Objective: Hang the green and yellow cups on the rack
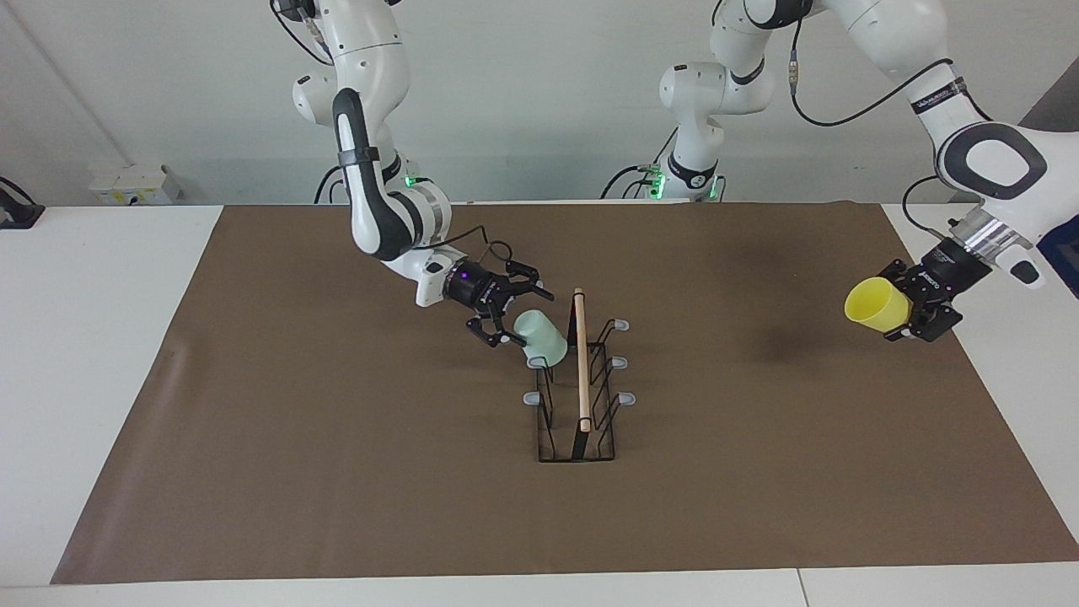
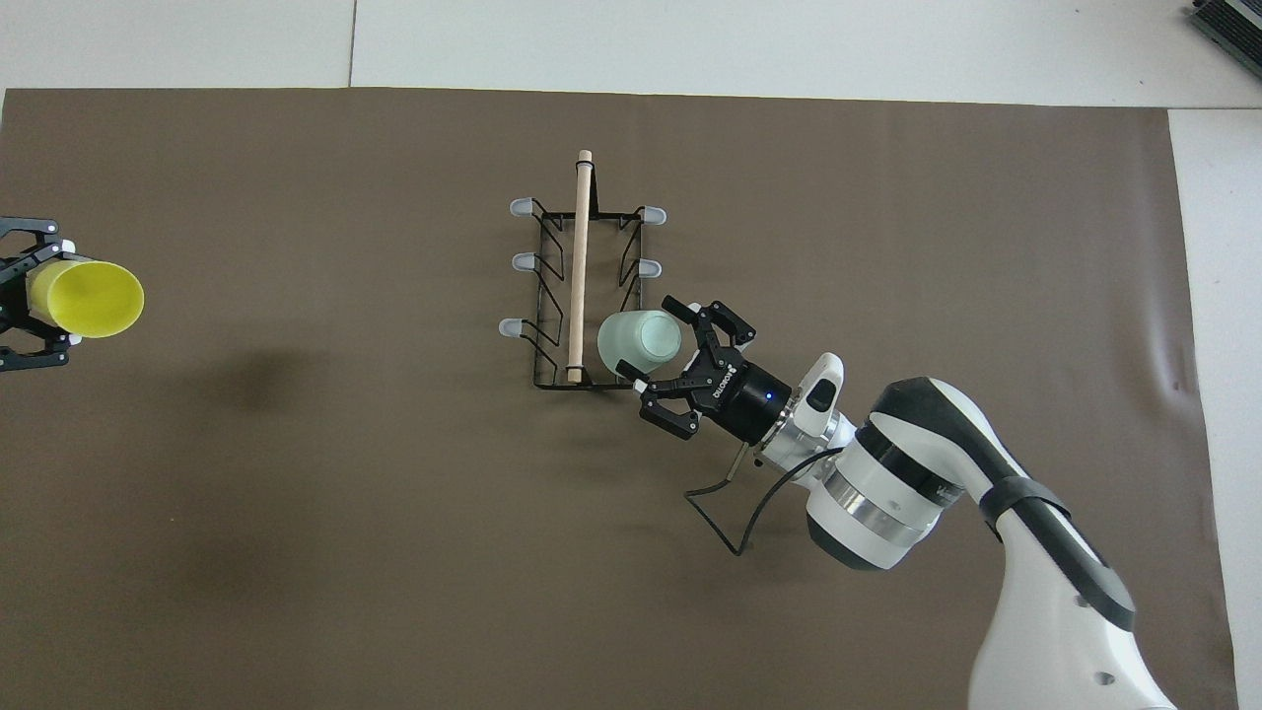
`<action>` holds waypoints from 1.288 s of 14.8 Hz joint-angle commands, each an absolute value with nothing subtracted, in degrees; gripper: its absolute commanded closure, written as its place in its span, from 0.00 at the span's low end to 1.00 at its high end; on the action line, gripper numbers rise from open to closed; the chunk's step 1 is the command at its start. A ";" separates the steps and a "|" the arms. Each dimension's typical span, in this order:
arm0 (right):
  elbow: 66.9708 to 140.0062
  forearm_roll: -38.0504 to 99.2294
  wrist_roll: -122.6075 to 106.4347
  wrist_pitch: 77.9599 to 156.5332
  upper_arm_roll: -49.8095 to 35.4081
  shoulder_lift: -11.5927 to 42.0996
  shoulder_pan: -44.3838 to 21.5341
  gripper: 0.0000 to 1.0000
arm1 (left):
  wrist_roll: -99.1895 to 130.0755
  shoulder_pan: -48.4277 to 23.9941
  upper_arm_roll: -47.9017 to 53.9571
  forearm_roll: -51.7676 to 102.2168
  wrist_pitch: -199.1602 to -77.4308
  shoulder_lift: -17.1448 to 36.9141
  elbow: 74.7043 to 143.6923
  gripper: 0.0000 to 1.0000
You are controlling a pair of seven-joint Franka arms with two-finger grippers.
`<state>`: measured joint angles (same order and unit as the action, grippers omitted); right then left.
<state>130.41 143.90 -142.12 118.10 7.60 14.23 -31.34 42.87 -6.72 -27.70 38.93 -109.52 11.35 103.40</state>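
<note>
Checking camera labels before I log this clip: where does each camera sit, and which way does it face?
Facing view: high across the table, facing the robots; both arms show, right hand open at green cup on rack, left hand holding yellow cup.
Overhead view: high above the robots' end, looking forward and steeply down; right forearm and hand show, of the left only its hand.
Shared: both hands, both cups, the rack, half a turn apart.
</note>
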 commanded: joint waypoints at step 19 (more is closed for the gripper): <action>117.44 69.84 -121.06 125.16 8.00 8.17 2.36 0.00 | 96.36 -6.68 9.03 -16.58 -114.35 1.49 105.29 1.00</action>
